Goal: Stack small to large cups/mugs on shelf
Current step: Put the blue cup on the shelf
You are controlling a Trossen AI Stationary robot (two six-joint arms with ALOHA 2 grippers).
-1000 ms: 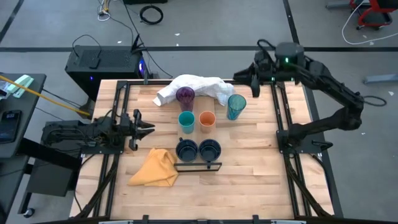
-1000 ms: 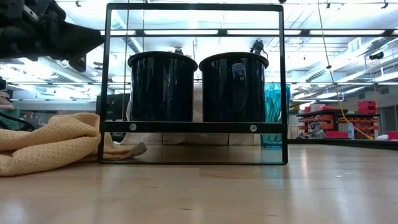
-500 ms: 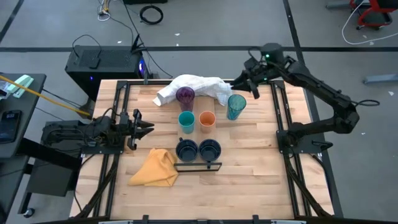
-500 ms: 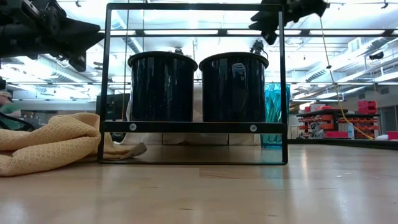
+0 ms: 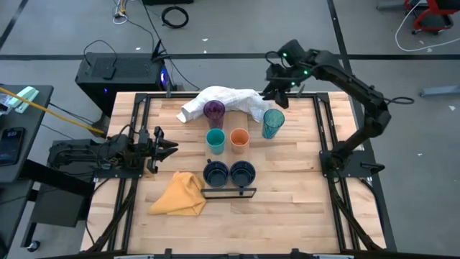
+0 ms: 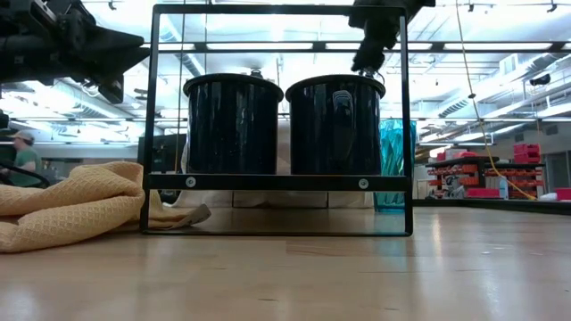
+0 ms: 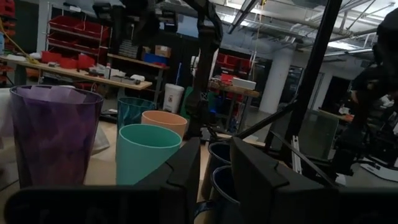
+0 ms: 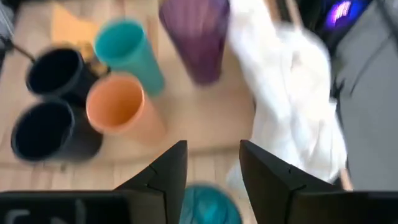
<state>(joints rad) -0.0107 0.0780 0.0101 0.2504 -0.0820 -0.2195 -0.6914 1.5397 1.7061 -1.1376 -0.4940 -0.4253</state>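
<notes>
Teal tumbler (image 5: 272, 123) below right gripper (image 5: 277, 90)

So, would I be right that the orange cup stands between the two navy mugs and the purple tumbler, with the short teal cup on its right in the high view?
Not quite: the high view shows the short teal cup on the left of the orange cup, not its right. The rest holds: the two navy mugs sit nearer the front, the purple tumbler farther back.

Grey floor (image 5: 65, 21) (cables), ceiling striplights (image 6: 268, 45)
</notes>
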